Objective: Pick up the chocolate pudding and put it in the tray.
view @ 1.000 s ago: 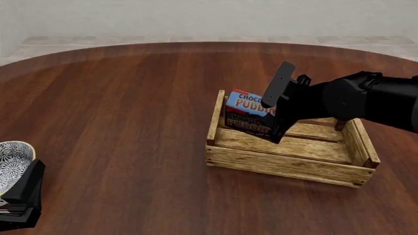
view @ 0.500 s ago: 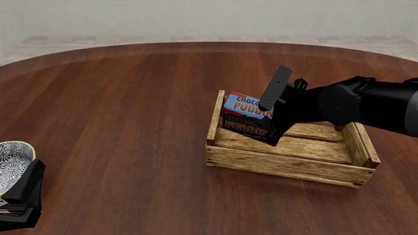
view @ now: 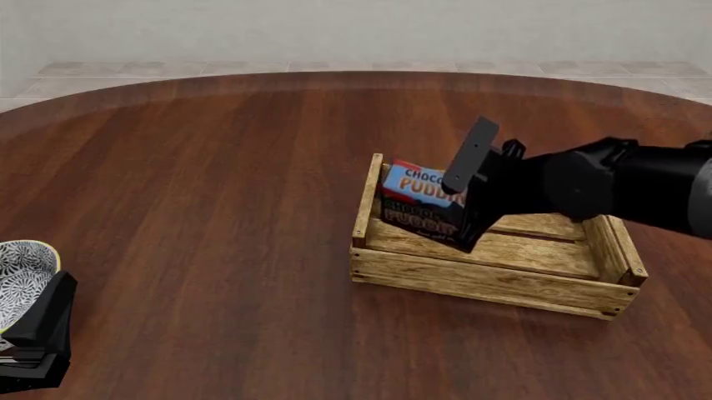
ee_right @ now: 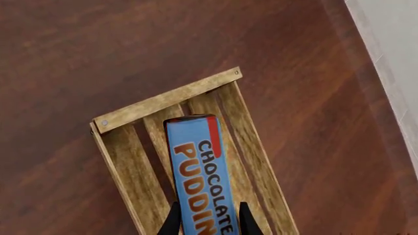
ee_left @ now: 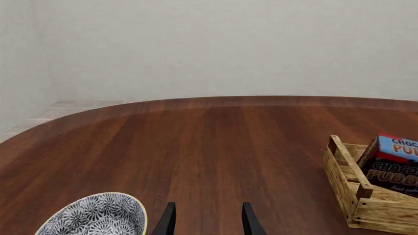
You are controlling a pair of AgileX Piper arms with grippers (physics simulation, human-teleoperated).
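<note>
1. The right arm is reaching in from the right, stretched low across the tray, its gripper pointing toward the tray's left end.
2. Its fingers are pinching the pudding by its narrow sides, closed snug on the carton.
3. The pudding is hanging tilted over the tray's left end, blue top up, partly inside the walls; whether it is touching the slats, I cannot tell.
4. The left gripper is sitting low at the near left, fingers parted with nothing between them, beside the patterned bowl.
5. The round, dark wood table is carrying everything; behind it, pale floor tiles and a plain wall.
</note>
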